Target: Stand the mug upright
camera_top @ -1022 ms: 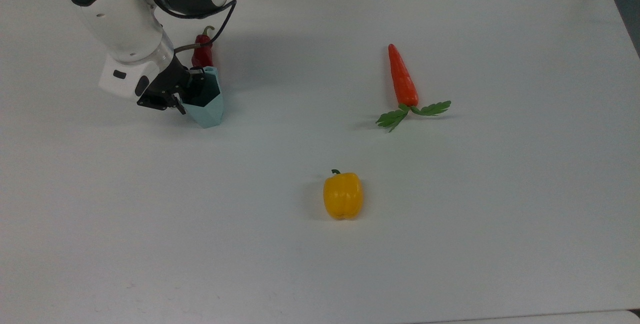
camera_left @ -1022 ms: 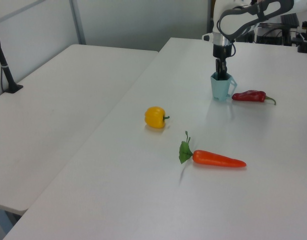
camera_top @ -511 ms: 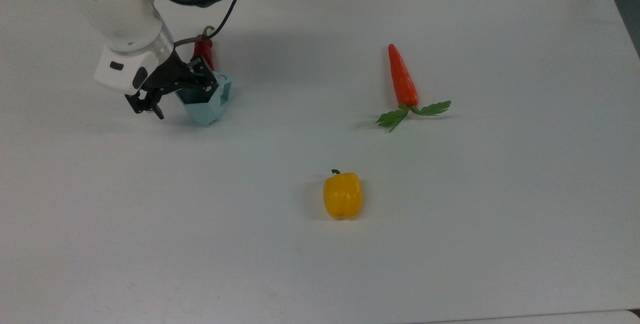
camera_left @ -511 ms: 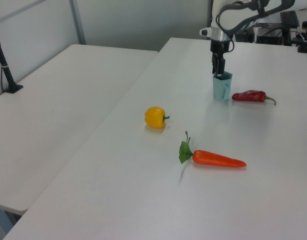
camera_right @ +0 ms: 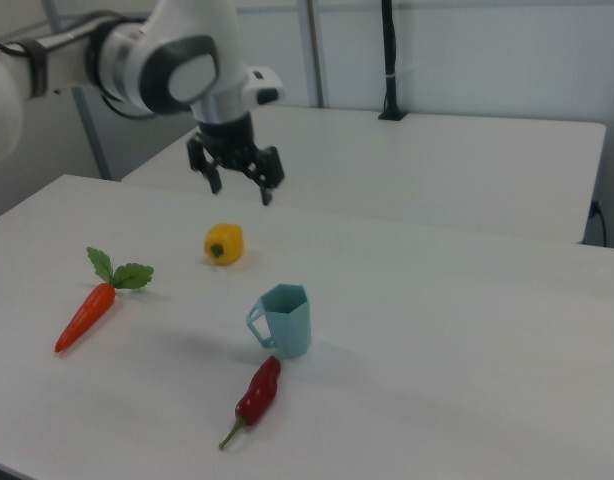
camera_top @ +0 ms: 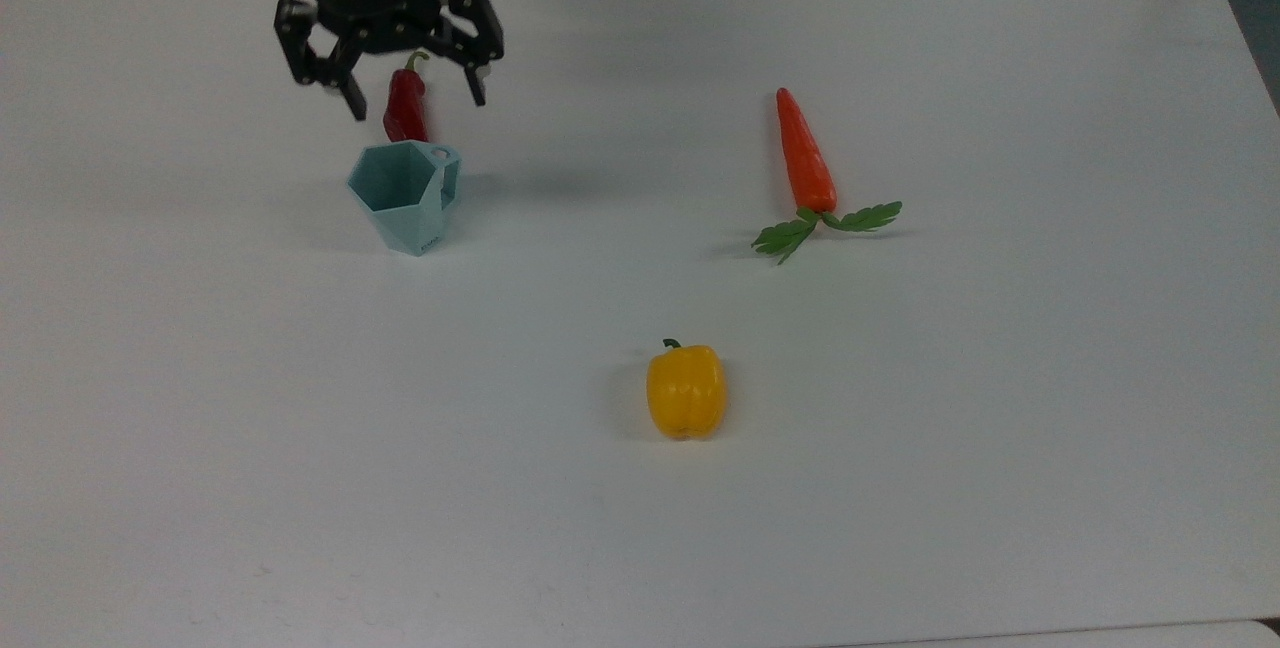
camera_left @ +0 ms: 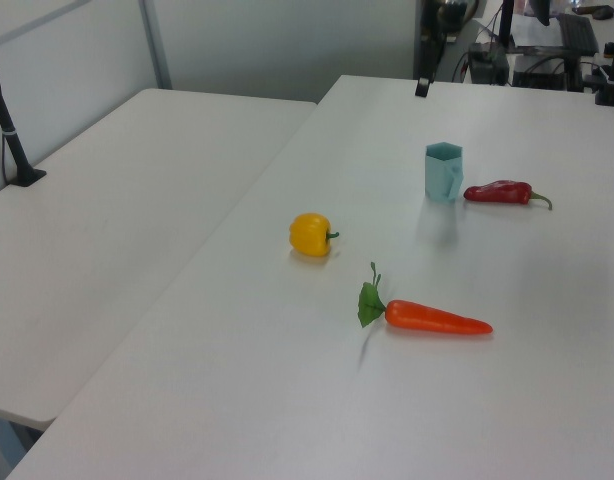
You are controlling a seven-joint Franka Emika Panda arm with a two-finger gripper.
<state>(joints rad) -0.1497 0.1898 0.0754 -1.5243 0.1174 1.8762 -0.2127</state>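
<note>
The pale blue-teal faceted mug (camera_top: 408, 196) (camera_left: 443, 172) (camera_right: 285, 321) stands upright on the white table (camera_top: 900, 428), rim up, its small handle toward the top view's right. My gripper (camera_top: 417, 100) (camera_right: 241, 190) hangs open high above the table, well clear of the mug, with nothing between its fingers. In the right view the gripper is up and to the left of the mug.
A red chili pepper (camera_top: 405, 103) (camera_right: 257, 392) lies just beside the mug. A yellow bell pepper (camera_top: 685, 391) (camera_left: 310, 234) sits mid-table. A carrot (camera_top: 805, 156) (camera_left: 437, 318) with green leaves lies toward the top view's right. A second table (camera_left: 107, 200) adjoins.
The gripper let go of the mug, opened wide and rose up and away from it. The mug now stands free and upright.
</note>
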